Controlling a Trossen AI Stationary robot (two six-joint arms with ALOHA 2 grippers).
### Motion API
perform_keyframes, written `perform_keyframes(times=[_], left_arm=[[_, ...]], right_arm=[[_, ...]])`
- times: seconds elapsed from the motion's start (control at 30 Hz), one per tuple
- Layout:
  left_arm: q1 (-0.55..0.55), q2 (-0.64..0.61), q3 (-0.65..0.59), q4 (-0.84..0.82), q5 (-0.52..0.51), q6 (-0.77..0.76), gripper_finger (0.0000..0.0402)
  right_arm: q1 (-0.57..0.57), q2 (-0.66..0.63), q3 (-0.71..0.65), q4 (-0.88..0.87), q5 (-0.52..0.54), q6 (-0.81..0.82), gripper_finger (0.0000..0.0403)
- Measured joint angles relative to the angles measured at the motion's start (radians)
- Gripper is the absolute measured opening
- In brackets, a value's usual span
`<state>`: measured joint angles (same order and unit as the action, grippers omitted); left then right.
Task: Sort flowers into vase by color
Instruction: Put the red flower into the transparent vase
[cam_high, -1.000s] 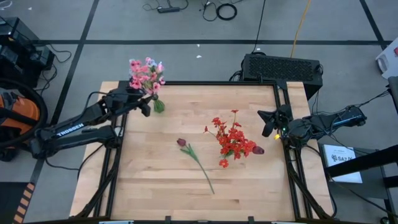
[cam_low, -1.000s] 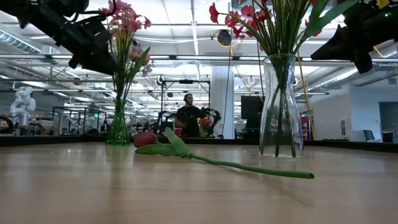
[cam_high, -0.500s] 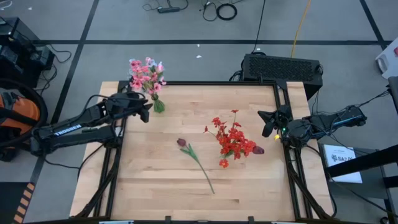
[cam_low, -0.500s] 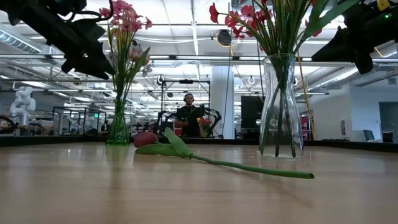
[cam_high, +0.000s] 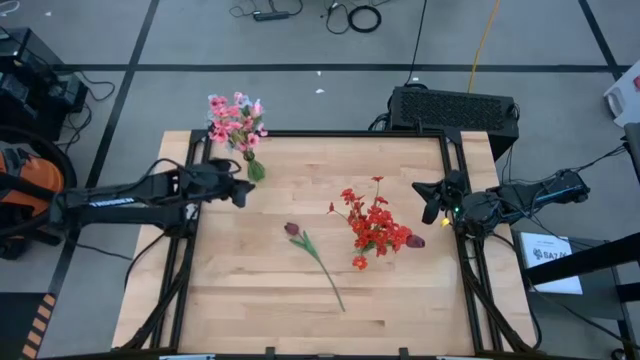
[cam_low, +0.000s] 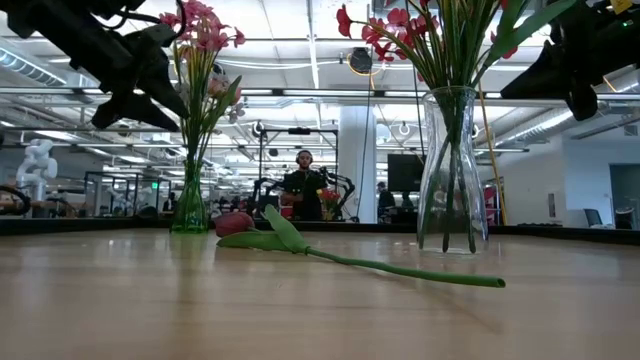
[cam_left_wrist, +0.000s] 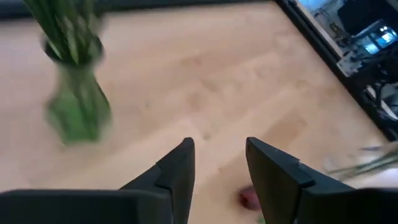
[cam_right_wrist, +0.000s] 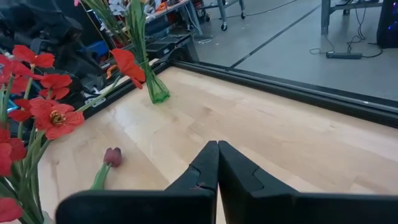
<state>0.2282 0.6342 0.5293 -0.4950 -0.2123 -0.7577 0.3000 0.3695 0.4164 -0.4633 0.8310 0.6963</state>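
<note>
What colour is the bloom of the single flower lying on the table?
Dark maroon bloom, clearest in the high view.

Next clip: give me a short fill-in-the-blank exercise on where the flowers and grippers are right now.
1. The pink flowers stand in a ____ vase.
2. One dark tulip lies flat on the ____.
3. The right gripper, beside the red flowers, is ____.
4. The left gripper holds ____.

Missing words: green; table; shut; nothing

Grey floor (cam_high: 300, 40) with dark seam lines; cables (cam_high: 355, 15) at far side. Black box (cam_high: 455, 108) behind table (cam_high: 250, 300). Hall beyond: white column (cam_low: 355, 165), ceiling lights (cam_low: 290, 40), a person (cam_low: 303, 190) standing.
</note>
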Motion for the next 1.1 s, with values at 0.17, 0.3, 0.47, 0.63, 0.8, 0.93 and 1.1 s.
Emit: perform_keyframes(times=[0.17,0.3,0.47,0.63,0.8,0.93,1.1], left_arm=[[-0.122,0.082,0.0,0.052,-0.004,-0.141,0.0138],[-0.236,0.168,0.0,0.141,-0.063,-0.236,0.0136],[-0.379,0.294,0.0,0.243,-0.149,-0.393,0.0136],[-0.513,0.43,0.002,0.404,-0.186,-0.495,0.0136],[-0.621,0.585,0.115,0.423,-0.281,-0.546,0.0136],[-0.655,0.71,0.262,0.365,-0.3,-0.549,0.0136],[-0.656,0.866,0.449,0.144,-0.303,-0.74,0.0136]], right_arm=[[0.0,0.0,0.0,-0.001,0.0,0.0,0.0],[0.0,0.0,0.0,-0.002,-0.032,0.0,0.0],[0.0,0.0,0.0,-0.008,-0.102,0.035,0.0],[0.0,0.0,0.0,-0.046,-0.105,0.082,0.0],[0.0,0.0,0.0,-0.065,-0.105,0.107,0.0],[0.0,0.0,0.0,-0.065,-0.105,0.107,0.0],[0.0,0.0,0.0,-0.065,-0.105,0.106,0.0]])
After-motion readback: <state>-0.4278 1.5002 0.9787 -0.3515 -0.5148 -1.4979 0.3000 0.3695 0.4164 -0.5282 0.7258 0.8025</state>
